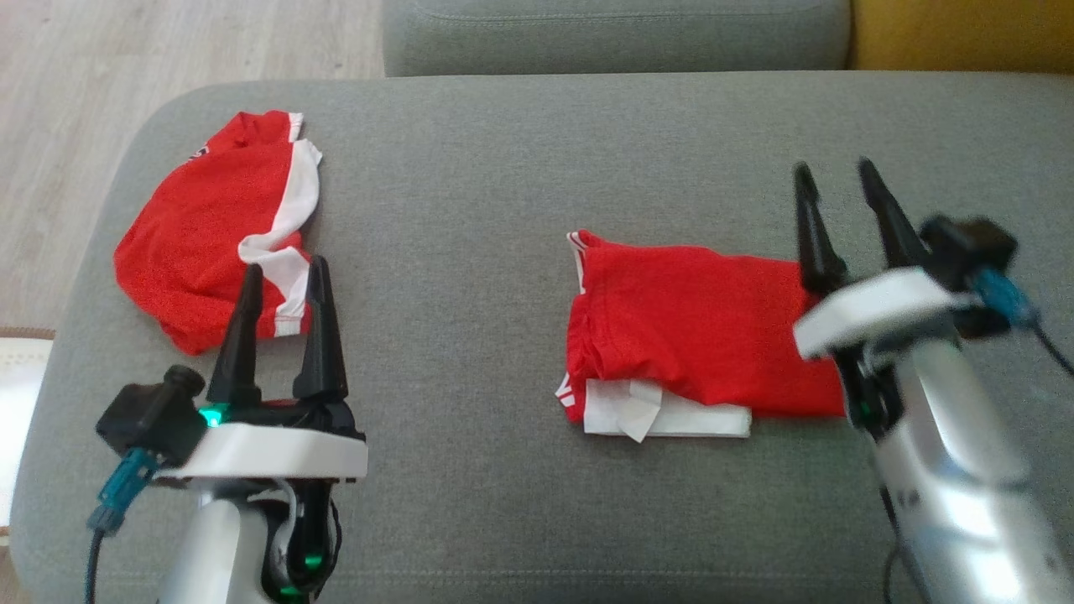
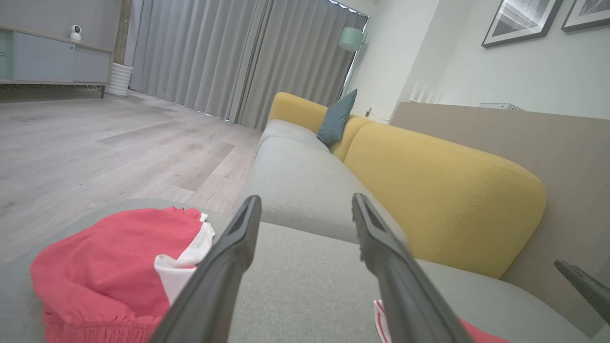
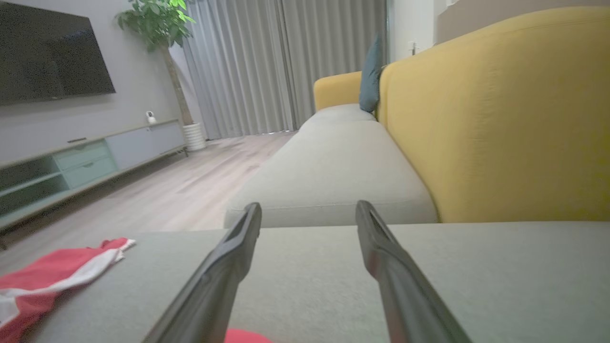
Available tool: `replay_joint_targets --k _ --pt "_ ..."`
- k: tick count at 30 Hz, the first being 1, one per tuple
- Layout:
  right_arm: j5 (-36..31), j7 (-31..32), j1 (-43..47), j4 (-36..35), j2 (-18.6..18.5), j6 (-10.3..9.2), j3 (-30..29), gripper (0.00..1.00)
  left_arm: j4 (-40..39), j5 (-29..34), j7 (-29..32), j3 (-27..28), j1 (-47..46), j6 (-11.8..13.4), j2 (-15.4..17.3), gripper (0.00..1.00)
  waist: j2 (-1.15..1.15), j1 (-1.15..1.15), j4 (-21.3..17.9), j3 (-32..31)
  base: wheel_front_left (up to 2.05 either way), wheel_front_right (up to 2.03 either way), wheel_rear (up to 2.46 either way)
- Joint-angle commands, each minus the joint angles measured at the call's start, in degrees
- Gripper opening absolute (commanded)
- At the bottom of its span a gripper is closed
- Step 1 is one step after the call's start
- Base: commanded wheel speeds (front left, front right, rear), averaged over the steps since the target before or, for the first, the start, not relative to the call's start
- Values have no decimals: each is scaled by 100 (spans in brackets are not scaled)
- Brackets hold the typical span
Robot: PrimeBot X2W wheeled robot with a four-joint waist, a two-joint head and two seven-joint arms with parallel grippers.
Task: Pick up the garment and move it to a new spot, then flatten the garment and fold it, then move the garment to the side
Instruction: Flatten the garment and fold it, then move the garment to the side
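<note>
Folded red garment (image 1: 696, 335) lies right of centre on the grey cushion (image 1: 470, 210); right gripper (image 1: 835, 168) and left gripper (image 1: 285, 267) both spread wide, empty.

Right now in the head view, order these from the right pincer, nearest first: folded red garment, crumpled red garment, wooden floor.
1. Folded red garment: just left of the right pincer.
2. Crumpled red garment: far left.
3. Wooden floor: farthest, upper left corner.

A grey couch seat (image 1: 520, 168) spreads across the head view, wooden floor (image 1: 168, 42) at ten o'clock, yellow backrest (image 1: 965, 33) at one. The right wrist view has a television (image 3: 47, 52) at ten o'clock, a plant (image 3: 157, 19) at eleven, curtains (image 3: 248, 66) at twelve.
</note>
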Motion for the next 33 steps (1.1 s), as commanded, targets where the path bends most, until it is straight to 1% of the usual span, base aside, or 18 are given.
replay_joint_targets --k 1,4,6,10,13,19,27,30,33 --pt "-210 -61 136 -360 86 37 -10 100 -255 49 -28 212 -220 16 40 100 0 0 -34 14 0 0 0" --pt "-757 -62 760 -1148 197 37 -537 100 -358 98 -28 219 -207 37 40 100 0 0 -87 32 0 0 0" --pt "-954 -62 1113 -1573 265 37 -786 100 -404 191 -28 210 -198 32 40 100 0 0 -113 46 0 0 0" --pt "-1150 -62 1658 -2120 328 37 -1005 100 -427 331 -28 187 -129 44 40 100 0 0 -155 53 0 0 0" --pt "-1018 -62 1956 -2364 335 37 -991 100 -388 501 -28 136 -37 41 40 100 0 0 -168 41 0 0 0" --pt "-827 -62 2270 -2481 337 37 -993 100 -330 646 -28 18 111 65 40 100 0 0 -162 33 0 0 0" --pt "-801 -58 2261 -2491 338 37 -1001 100 -342 620 -28 -5 54 52 40 100 0 0 -123 95 0 0 0" --pt "-777 5 2199 -2411 338 37 -1078 100 -347 604 -28 -36 9 40 40 100 0 0 -92 187 0 0 0" --pt "-675 155 2096 -2176 338 37 -1140 100 -332 597 -28 -60 -30 15 40 100 0 0 -56 313 0 0 0"
